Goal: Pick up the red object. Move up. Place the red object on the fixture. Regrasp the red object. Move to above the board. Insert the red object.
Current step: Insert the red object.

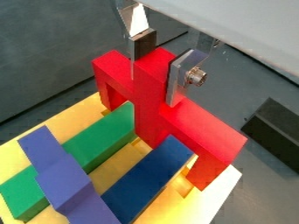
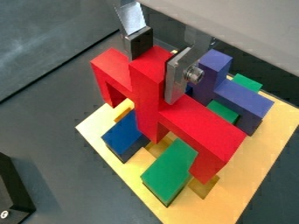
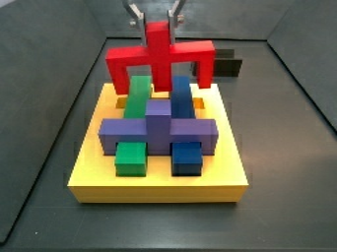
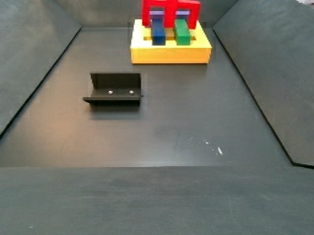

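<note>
Over the board (image 3: 158, 187), gripper (image 1: 162, 59) is pinching the red object (image 1: 158, 109) by its central stub, legs nearing slots; insert step is running, needing straight descent next.

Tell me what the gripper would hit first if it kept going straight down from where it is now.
Judging by both wrist views, the gripper, shut on the red object, would press that piece's legs into the board beside the green block and blue block.

Showing here: one red object (image 3: 160, 56), one board (image 3: 158, 182), one fixture (image 4: 114, 90), one end effector (image 1: 156, 54) — plus one green block (image 3: 130, 157), one blue block (image 3: 188, 156), one purple block (image 3: 158, 128).
</note>
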Robot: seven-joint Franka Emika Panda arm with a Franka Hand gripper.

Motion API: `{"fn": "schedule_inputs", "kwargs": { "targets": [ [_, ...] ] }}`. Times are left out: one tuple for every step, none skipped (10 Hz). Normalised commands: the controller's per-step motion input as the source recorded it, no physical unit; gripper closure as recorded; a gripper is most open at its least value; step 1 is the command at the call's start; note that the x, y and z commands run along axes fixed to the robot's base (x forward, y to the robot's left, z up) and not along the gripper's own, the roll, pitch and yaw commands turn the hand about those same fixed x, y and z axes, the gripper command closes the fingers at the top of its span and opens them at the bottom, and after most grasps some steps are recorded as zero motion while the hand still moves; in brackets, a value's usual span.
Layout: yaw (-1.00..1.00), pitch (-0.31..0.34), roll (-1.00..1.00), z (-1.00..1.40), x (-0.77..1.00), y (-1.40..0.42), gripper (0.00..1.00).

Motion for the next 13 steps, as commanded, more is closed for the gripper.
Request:
{"fn": "schedule_inputs", "kwargs": {
  "targets": [
    [0.0, 0.0, 0.02, -0.19, 0.0, 0.0, 1.0],
    [0.0, 0.0, 0.04, -0.19, 0.0, 0.0, 1.0],
    [0.0, 0.0, 0.04, -0.15, 0.0, 0.0, 1.0],
    [0.0, 0.0, 0.03, -0.12, 0.0, 0.0, 1.0],
    [0.0, 0.044, 0.05, 0.0, 0.04, -0.01, 1.0],
    [0.05, 0.13, 0.05, 0.23, 0.15, -0.04, 1.0],
    [0.04, 0.133, 0.06, 0.31, 0.1, -0.02, 1.0],
    [0.04, 0.061, 0.01, 0.09, 0.0, 0.0, 1.0],
    [0.07, 0.0, 0.01, -0.01, -0.05, 0.0, 1.0],
    [0.08, 0.0, 0.01, -0.06, -0.05, 0.0, 1.0],
    [0.09, 0.0, 0.03, -0.11, 0.0, 0.0, 1.0],
    [0.07, 0.0, 0.0, -0.05, 0.0, 0.0, 1.0],
    [0.05, 0.0, 0.02, -0.11, 0.0, 0.0, 1.0]
  ]
}}
